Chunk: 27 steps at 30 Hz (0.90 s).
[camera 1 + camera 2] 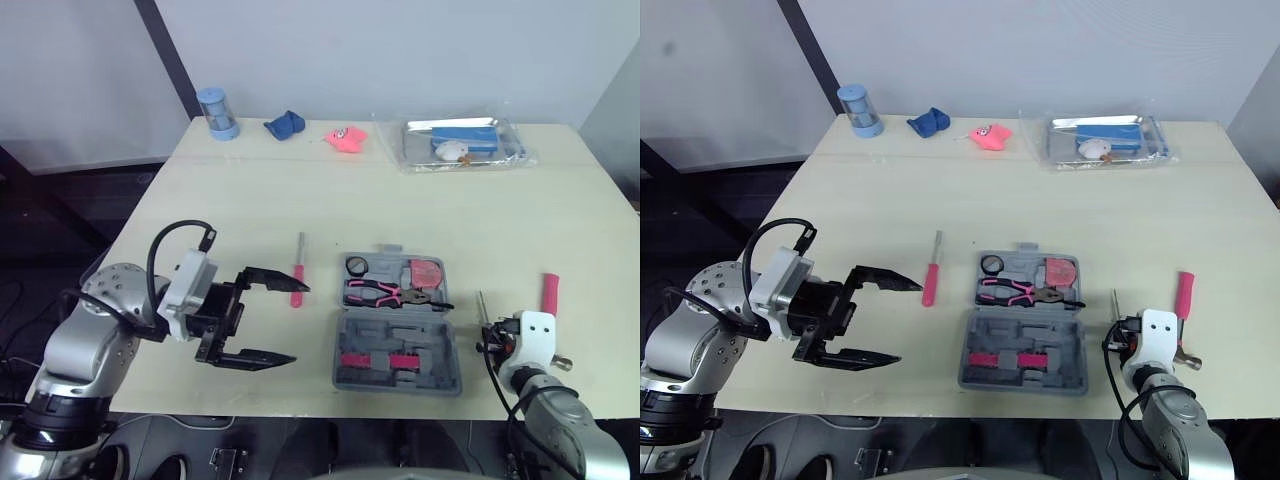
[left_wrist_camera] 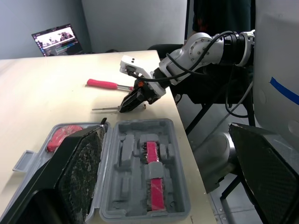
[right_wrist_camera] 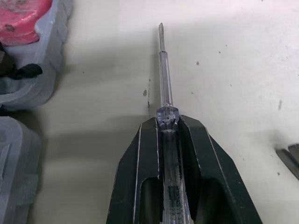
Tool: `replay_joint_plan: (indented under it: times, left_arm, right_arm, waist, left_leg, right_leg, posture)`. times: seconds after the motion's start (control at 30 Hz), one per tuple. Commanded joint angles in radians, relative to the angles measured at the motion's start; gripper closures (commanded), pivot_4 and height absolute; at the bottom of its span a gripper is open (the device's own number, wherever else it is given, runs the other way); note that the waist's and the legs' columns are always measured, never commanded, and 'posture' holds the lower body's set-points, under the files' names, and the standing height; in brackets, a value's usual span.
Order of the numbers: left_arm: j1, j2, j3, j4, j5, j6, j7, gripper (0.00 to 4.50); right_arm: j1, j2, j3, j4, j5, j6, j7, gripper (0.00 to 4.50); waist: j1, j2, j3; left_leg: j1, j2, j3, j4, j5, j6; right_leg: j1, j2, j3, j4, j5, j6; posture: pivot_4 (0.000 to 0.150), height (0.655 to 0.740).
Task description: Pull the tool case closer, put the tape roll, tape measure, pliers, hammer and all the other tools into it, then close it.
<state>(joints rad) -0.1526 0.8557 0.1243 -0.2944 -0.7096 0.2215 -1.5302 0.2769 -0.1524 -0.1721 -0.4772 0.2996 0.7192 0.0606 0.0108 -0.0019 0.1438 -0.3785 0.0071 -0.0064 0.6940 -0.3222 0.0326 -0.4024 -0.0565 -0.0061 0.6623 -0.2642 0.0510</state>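
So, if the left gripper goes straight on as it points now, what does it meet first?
Probably the case, straight ahead of the left gripper. The red screwdriver lies by one fingertip and might be brushed first; height is unclear.

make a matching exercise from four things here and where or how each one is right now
Things:
1. pliers
2. red screwdriver
3. clear screwdriver
4. left gripper

Places or states:
A. open, holding nothing
B. in the case
C. clamped in the right gripper
D. on the table, left of the case

Pairs: 1-B, 2-D, 3-C, 4-A
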Motion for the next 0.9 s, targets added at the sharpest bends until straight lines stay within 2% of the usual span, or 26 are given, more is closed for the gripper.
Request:
replay_joint_plan:
  times: [0.03, 0.1, 0.33, 0.47, 0.9]
  left_arm:
    - [-0.006, -0.001, 0.003, -0.014, -0.004, -0.015, -0.016, 0.0]
    - [-0.008, -0.002, 0.001, -0.015, -0.005, -0.015, -0.013, 0.0]
    - [-0.01, -0.001, 0.002, -0.01, -0.004, -0.018, -0.009, 0.0]
    - [-0.004, 0.0, 0.006, -0.011, -0.003, -0.02, -0.002, 0.0]
    - [0.002, -0.003, 0.006, -0.017, 0.004, -0.023, 0.015, 0.0]
  right_arm:
    - [0.025, 0.001, 0.001, -0.039, -0.001, 0.011, 0.0, 3.68]
    - [0.027, -0.002, 0.003, -0.038, -0.003, 0.0, 0.007, 3.11]
    - [0.04, -0.02, -0.014, -0.083, -0.009, -0.03, 0.016, 0.22]
    - [0.082, -0.072, -0.065, -0.156, 0.01, -0.017, 0.05, 0.22]
    - [0.08, -0.085, -0.055, -0.069, 0.0, -0.08, 0.1, 0.22]
  waist:
    - [0.0, 0.0, 0.0]
    - [-0.001, 0.0, 0.0]
    - [-0.001, 0.0, 0.0]
    - [-0.001, 0.001, 0.001]
    - [-0.014, 0.001, 0.001]
  left_leg:
    - [0.0, 0.0, 0.0, 0.0, 0.0, 0.0]
    - [0.0, 0.0, 0.0, 0.0, 0.0, 0.0]
    - [0.0, 0.0, 0.0, 0.0, 0.0, 0.0]
    - [0.0, 0.0, 0.0, 0.0, 0.0, 0.0]
    - [0.0, 0.001, 0.0, 0.0, 0.0, 0.0]
  right_leg:
    - [0.0, 0.0, 0.0, 0.0, 0.0, 0.0]
    - [0.0, 0.0, 0.0, 0.0, 0.0, 0.0]
    - [0.0, 0.0, 0.0, 0.0, 0.0, 0.0]
    - [0.0, 0.0, 0.0, 0.0, 0.0, 0.0]
    - [0.0, 0.001, 0.001, 0.0, 0.0, 0.0]
  posture:
    - [0.15, 0.74]
    - [0.15, 0.74]
    - [0.15, 0.74]
    - [0.15, 0.74]
    - [0.15, 0.74]
